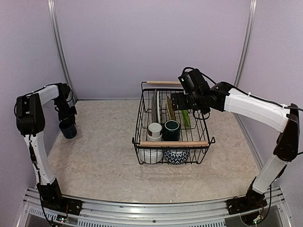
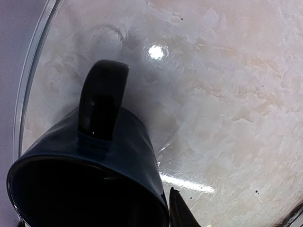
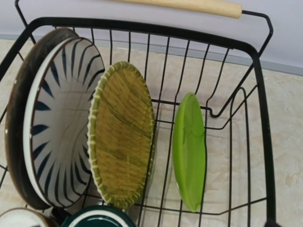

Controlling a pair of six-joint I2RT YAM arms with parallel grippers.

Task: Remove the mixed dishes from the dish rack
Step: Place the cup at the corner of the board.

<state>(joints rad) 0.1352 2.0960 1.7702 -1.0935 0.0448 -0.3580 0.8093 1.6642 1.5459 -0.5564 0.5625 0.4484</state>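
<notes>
Your left gripper [image 1: 66, 117] hangs right over the navy mug [image 2: 94, 175], far left of the dish rack [image 3: 142, 26]. One finger [image 2: 179, 213] lies just outside the mug's wall, but you cannot tell whether it grips. Your right gripper [image 1: 195, 112] is spread wide and empty, and the lime-green plate [image 3: 189, 151] stands on edge below its fingers, inside the rack.

Marbled tbl [image 1: 104, 156], blk wire dish rack [image 1: 174, 143] ctr-right, navy mug [image 1: 67, 128] far left
</notes>
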